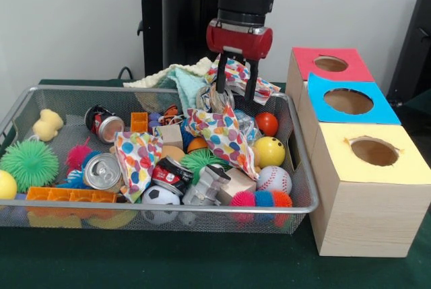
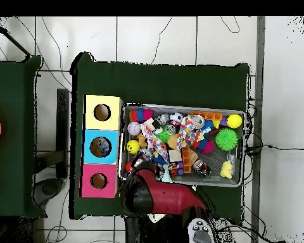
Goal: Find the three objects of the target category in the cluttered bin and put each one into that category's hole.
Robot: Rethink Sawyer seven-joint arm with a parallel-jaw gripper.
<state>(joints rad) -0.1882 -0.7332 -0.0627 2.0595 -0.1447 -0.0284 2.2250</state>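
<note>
**Desk:** Where is the bin?

**Me:** The wire mesh bin [image 1: 40, 93] sits on the green bench [image 1: 168, 262], touching the row of three wooden boxes. Beside the bin's far corner is the pink-topped box [image 1: 330, 67], then the blue-topped box [image 1: 350, 100], then the yellow-topped box [image 1: 370, 151] by its near corner. Each top has one round hole.

**Desk:** And the fingers?

**Me:** The gripper [image 1: 236, 91] hangs over the bin's far side, at the end nearest the boxes. Its fingers [image 1: 221, 80] stand narrowly apart with a dotted, many-coloured cloth [image 1: 222, 134] pinched between them; the cloth drapes down into the clutter.

**Desk:** Any writing?

**Me:** I can read none. Three cans lie in the bin: a silver-topped can [image 1: 102, 170] near the front rim, a dark can [image 1: 104, 124] behind it and another to its right, labels too blurred to make out. A baseball [image 1: 274, 180], a yellow smiley ball [image 1: 269, 151] and a small soccer ball [image 1: 160, 197] lie toward the box end of the bin, and a green spiky ball [image 1: 29, 163] at the other end.
</note>
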